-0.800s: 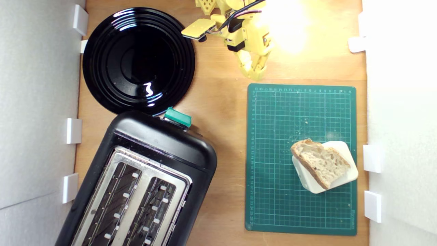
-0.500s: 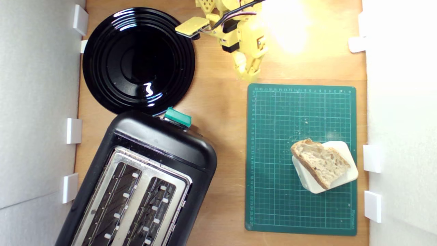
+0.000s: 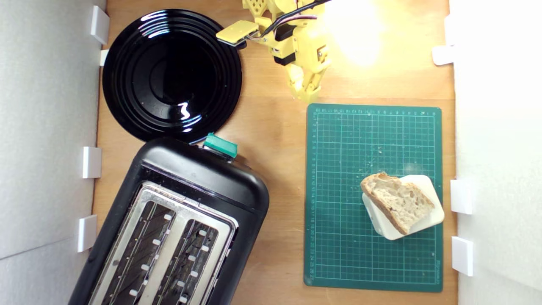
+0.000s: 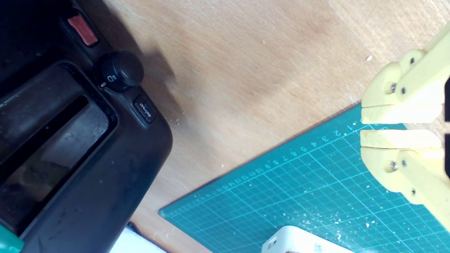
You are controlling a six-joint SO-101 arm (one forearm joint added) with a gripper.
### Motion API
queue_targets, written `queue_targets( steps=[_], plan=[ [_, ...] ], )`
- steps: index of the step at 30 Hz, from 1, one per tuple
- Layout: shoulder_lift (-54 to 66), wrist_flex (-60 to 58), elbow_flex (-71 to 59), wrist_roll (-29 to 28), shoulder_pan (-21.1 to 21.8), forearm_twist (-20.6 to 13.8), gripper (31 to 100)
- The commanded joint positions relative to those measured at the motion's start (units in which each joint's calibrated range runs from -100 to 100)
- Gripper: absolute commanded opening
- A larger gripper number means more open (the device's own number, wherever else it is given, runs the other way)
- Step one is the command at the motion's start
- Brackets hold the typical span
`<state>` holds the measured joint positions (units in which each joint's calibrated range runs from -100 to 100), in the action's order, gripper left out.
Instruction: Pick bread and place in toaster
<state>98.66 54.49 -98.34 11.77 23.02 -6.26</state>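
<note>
gripper [image 3: 305, 94] has swung slightly toward the exterior view's left since 0.8 s ago and sits at the green mat's [image 3: 338, 237] top edge. nothing else moved. jaws nearly closed, thin gap, holding nothing. bread [image 3: 398, 201] lies on the white block [image 3: 427, 220] at the mat's right side, well apart from the gripper. toaster [image 3: 178, 220] slots empty. my plan: open wide before descending, come over the bread, line the jaws across the crust edges, grip above the block so i don't drag it.
</note>
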Motion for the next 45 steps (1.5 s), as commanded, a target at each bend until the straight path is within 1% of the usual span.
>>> queue_targets(
  steps=[1,15,23,31,35,37,40,45],
  plan=[
    [0.2,-1.0,-0.1,-0.1,-0.5,-0.4,47.8],
    [0.2,-1.0,-0.1,-0.1,-0.5,-0.4,47.8],
    [0.2,-1.0,-0.1,0.0,-0.4,0.3,48.3],
    [0.1,-1.0,0.1,0.3,-1.2,-0.7,47.8],
    [-0.1,-1.2,0.2,0.3,-2.8,-0.4,48.3],
    [-0.1,-1.3,0.3,0.3,-2.9,-0.8,47.9],
    [-1.5,-1.9,0.4,0.3,-4.3,-0.8,47.8],
    [-7.6,-8.0,0.4,0.4,-5.4,-0.4,47.8]
  ],
)
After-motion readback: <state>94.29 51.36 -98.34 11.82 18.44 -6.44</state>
